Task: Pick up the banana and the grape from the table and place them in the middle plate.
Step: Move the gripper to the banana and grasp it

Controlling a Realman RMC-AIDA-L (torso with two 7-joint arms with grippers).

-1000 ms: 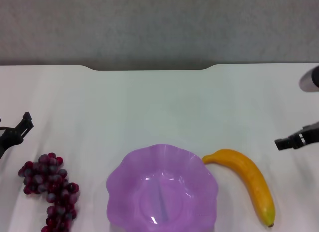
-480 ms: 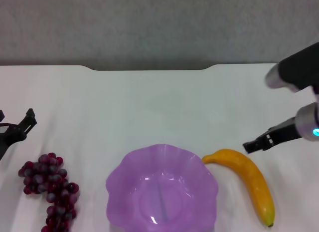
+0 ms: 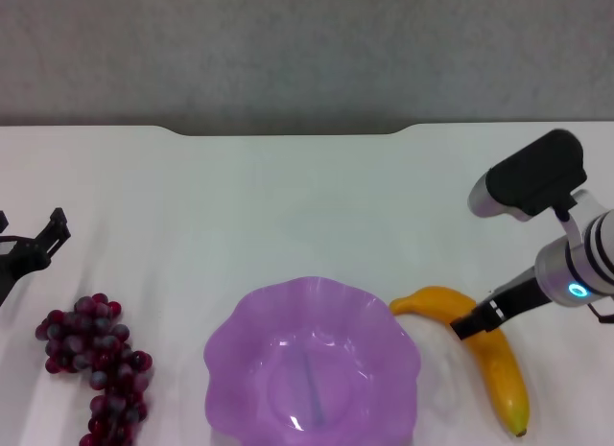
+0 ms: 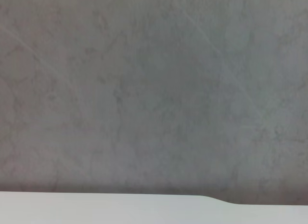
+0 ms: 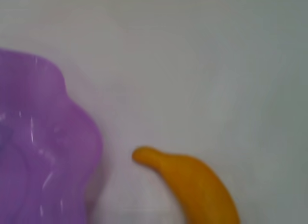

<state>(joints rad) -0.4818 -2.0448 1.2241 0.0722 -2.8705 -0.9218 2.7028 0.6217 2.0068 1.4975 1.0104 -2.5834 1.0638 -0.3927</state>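
The yellow-orange banana [image 3: 491, 360] lies on the white table [image 3: 307, 206], just right of the purple scalloped middle plate [image 3: 230, 323]. My right gripper [image 3: 472, 326] hangs directly over the banana's upper part, near its stem end. In the right wrist view the banana [image 5: 195, 181] and the plate's rim [image 5: 72, 132] lie close below. The dark red-purple grape bunch [image 3: 94, 363] rests left of the plate. My left gripper [image 3: 31, 237] stands open at the left edge, a little behind the grape, holding nothing. The plate holds nothing.
The table's far edge has a notch [image 3: 288, 131], with a grey wall [image 3: 307, 53] behind it. The left wrist view shows only that wall and a strip of tabletop [image 4: 96, 207].
My right arm has swung in from the right edge, leftward and toward the front, until its gripper is over the banana. The left gripper has barely shifted. The fruit and plate have not moved.
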